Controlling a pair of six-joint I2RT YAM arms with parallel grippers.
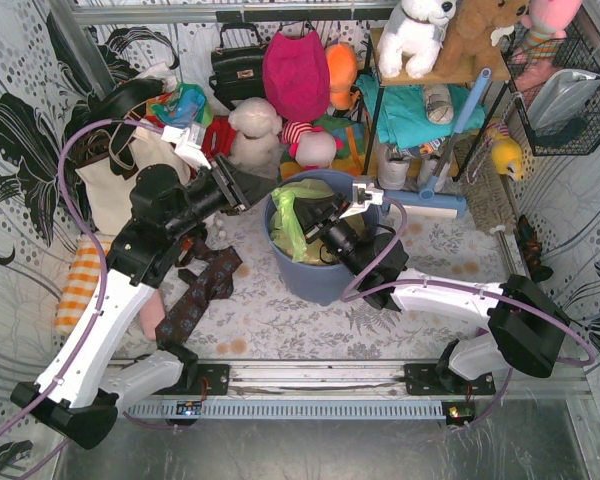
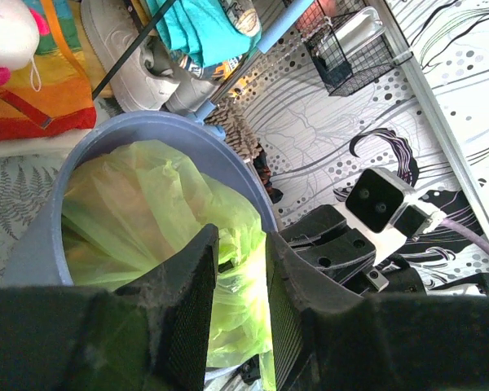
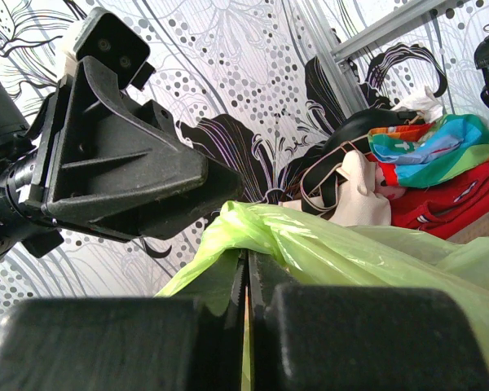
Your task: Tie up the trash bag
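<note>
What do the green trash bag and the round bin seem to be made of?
The trash bag: thin plastic film, translucent and glossy; it crinkles and light passes through. The bin: probably moulded plastic, matte blue-grey, with a smooth uniform wall.

The trash bag is thin, translucent light-green plastic, crinkled and faintly glossy where light comes through it. The bin is smooth blue-grey plastic with a dull sheen along its rim. The left gripper is matt black plastic, its inner pads finely ribbed and flecked with pale fibres. The right gripper has the same matt, slightly grainy black finish. The arm shells are glossy white plastic, and a cable has smooth lilac sheathing. The table covering is a matt sheet with a fern print, stained in spots. The plush toys are fuzzy fabric, the handbag is a shiny black leather-like material, the wire basket is dark coated metal, and the front rail is dull silver metal.
</note>
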